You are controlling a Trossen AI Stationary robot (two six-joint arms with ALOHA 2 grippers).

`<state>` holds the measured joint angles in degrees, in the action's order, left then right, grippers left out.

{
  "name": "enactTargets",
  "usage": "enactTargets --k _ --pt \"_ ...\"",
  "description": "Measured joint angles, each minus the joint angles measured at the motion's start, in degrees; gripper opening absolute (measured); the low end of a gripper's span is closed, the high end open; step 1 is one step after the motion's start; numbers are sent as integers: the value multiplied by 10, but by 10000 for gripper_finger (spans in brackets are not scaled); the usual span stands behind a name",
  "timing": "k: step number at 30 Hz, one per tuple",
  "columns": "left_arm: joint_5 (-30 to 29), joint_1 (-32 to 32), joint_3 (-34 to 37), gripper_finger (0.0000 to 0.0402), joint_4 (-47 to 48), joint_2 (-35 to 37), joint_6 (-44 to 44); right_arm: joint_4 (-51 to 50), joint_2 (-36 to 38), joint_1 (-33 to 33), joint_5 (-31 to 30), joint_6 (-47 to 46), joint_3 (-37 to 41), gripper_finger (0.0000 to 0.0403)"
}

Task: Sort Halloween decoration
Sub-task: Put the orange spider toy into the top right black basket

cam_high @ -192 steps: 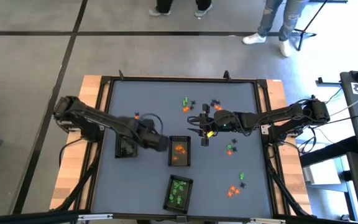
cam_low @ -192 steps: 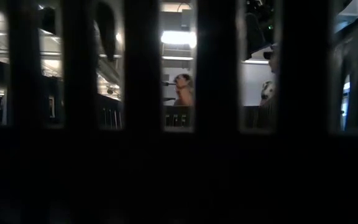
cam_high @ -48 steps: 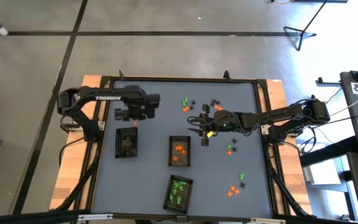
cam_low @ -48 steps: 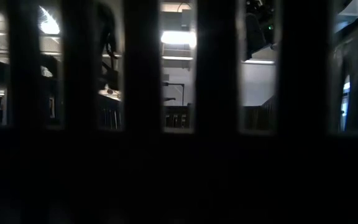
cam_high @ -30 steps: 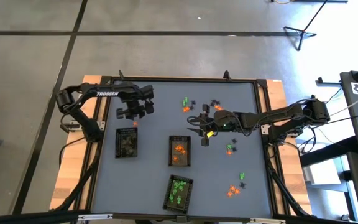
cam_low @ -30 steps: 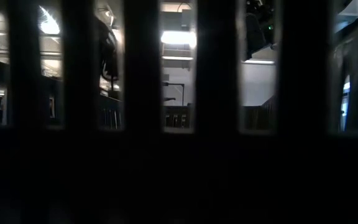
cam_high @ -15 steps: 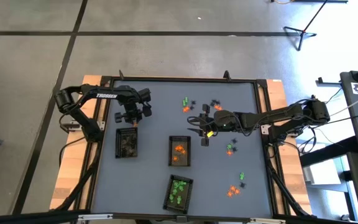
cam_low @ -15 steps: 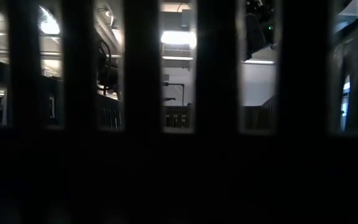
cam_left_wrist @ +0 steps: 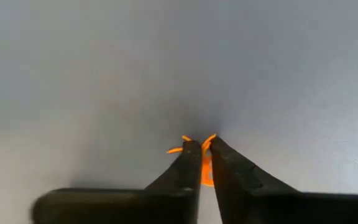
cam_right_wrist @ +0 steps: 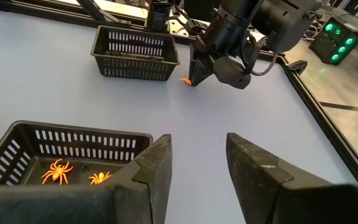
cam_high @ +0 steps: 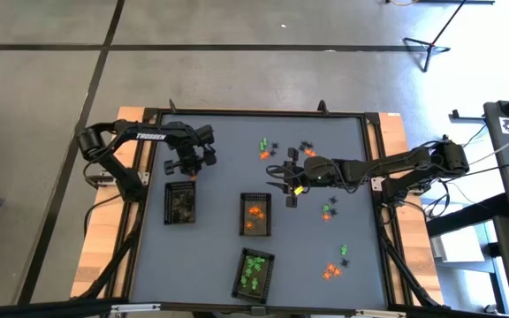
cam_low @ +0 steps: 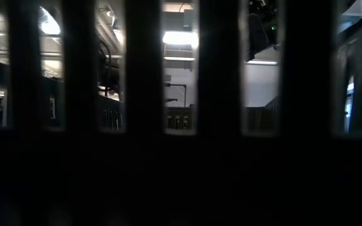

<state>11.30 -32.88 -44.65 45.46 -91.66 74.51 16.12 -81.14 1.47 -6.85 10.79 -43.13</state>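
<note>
The Halloween decoration is tiny orange, green and black trinkets. Loose ones lie near the far middle [cam_high: 266, 148], right of centre [cam_high: 328, 210] and at the near right [cam_high: 334, 265]. Others lie sorted in three dark trays. My left gripper [cam_high: 188, 170] points down just beyond the left tray [cam_high: 180, 203], shut on an orange spider [cam_left_wrist: 205, 167]. My right gripper [cam_right_wrist: 197, 168] hangs open beyond the middle tray [cam_high: 254, 215], touching nothing. Its wrist view shows the left gripper [cam_right_wrist: 193, 79] with the orange spider [cam_right_wrist: 184, 80] at its tips. My left gripper pinches the orange spider's body [cam_left_wrist: 205, 169] between its two fingertips [cam_left_wrist: 190, 155], coming from above and pointing down. The spider's legs [cam_left_wrist: 175, 150] stick out past the tips at the blue-grey table top; whether it is lifted off, I cannot tell.
The middle tray holds orange spiders [cam_right_wrist: 58, 171], the near tray [cam_high: 254, 272] green pieces, the left tray black ones. A raised frame [cam_high: 374, 159] borders the table. Dark bars [cam_low: 143, 113] fill most of the low view. Bare table top lies at the near left [cam_high: 184, 265].
My left gripper has moved a long way toward the table's far left and down onto the orange spider beyond the left tray, then held still. My right arm has kept still.
</note>
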Motion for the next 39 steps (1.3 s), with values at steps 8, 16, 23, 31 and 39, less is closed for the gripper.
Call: enactTargets --k 8,16,23,31,39 --pt "5 1 -9 2 1 -2 -1 0 0 0 0 0 0 149" --pt "50 1 -43 0 -5 -3 -37 0 0 0 0 0 0 149" --pt "117 10 -88 0 -3 -3 -48 0 0 0 0 0 0 149" --pt "217 107 -132 0 -112 -2 -41 0 0 0 0 0 0 149" --pt "150 230 -132 0 -329 -1 10 0 0 0 0 0 0 149"
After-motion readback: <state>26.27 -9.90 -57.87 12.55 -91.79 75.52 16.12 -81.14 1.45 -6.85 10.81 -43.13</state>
